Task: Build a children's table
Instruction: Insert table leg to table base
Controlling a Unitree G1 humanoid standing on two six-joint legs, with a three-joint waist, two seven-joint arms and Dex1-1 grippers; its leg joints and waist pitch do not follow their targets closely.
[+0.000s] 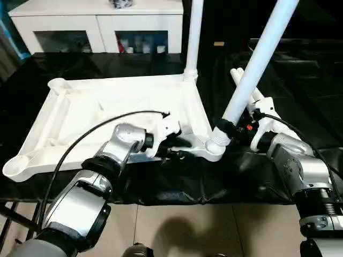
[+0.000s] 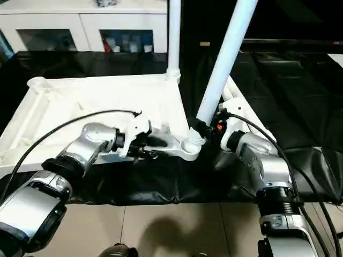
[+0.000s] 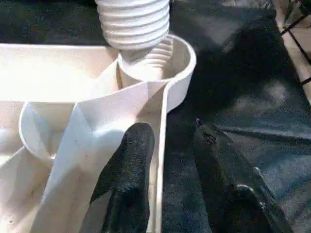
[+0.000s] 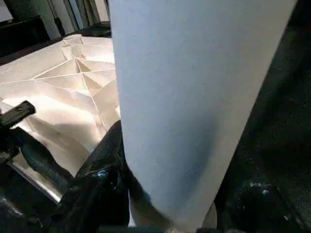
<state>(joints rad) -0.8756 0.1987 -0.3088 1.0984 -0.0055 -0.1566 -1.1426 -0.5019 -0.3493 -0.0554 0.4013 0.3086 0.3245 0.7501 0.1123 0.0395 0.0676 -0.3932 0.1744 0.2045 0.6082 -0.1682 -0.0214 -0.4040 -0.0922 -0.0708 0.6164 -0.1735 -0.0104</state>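
Now right hand (image 1: pixel 231 127) grips leg (image 1: pixel 256 67); left hand (image 3: pixel 167 145) straddles tabletop (image 1: pixel 107 107) rim, cabinet (image 1: pixel 102 21) behind.

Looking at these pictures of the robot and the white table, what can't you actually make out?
- Tops of both upright legs: cut off by the head views' upper edge.
- Whether the tilted leg's thread sits fully in its corner socket: the leg's ridged end hides the bottom.
- Contents of the cabinet: too small.
- Spare legs behind the tilted leg: mostly covered.

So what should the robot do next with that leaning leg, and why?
Probably twist it in: the right gripper holds the tilted leg, its threaded end sits at the corner socket, and the left gripper straddles the tabletop rim.
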